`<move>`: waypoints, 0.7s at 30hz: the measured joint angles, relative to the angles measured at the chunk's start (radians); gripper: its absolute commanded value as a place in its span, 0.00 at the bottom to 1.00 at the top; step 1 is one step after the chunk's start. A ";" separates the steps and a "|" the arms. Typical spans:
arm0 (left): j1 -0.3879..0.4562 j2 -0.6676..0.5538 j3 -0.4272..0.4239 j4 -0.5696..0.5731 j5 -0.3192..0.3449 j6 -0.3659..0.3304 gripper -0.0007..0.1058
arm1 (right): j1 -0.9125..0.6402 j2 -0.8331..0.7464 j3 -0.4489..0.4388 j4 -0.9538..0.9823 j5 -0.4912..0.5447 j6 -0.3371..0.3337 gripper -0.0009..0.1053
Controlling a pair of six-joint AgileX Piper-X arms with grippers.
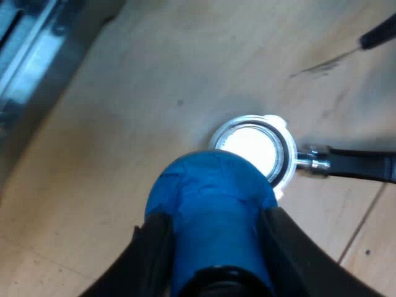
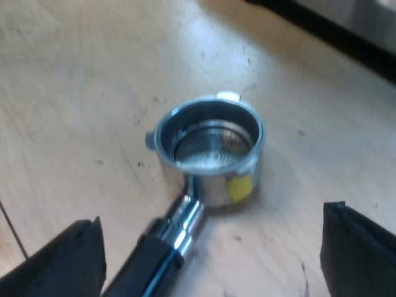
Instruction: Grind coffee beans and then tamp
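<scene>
On the wooden table point(image 2: 74, 93) the metal holder point(image 2: 207, 148) lies loose, mouth up; its dark handle point(image 2: 142, 266) runs between the fingers of our right gripper point(image 2: 210, 247); those jaws stand wide apart, one finger to each side of the handle, touching nothing and holding nothing. In the left wrist view our left gripper point(image 1: 216, 266) is closed on the blue tamper point(image 1: 210, 198), one finger on each flank; the tamper overlaps the near rim of the basket point(image 1: 250, 145) and is not seated in it; whether it is over the rim or just beside it, we cannot tell. In the right wrist view the basket floor reads as bare perforated metal; we see no grounds; we judge that grinding is not yet done and that tamping now would be premature.

Handling: the holder is rigid metal and, we judge, heaviest at the basket end; its polished wall and neck look slippery; take hold on the dark handle close to the neck, where the surface offers friction and the lever arm is short. Loose on a smooth table, the holder may slide or tip under load; close the right gripper on the handle before pressing. The tamper is stiff; its blue covering appears to grip well; keep it upright, so that its face meets the basket squarely.
</scene>
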 measured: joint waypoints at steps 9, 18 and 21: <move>-0.006 0.043 0.000 -0.008 0.053 0.001 0.01 | 0.014 0.000 0.068 -0.109 0.034 0.027 0.69; -0.108 0.110 -0.002 -0.055 0.056 0.006 0.01 | 0.014 0.000 0.069 -0.127 0.031 0.027 0.69; -0.137 0.143 -0.002 -0.066 0.060 -0.005 0.01 | 0.014 0.000 0.069 -0.127 0.019 0.027 0.69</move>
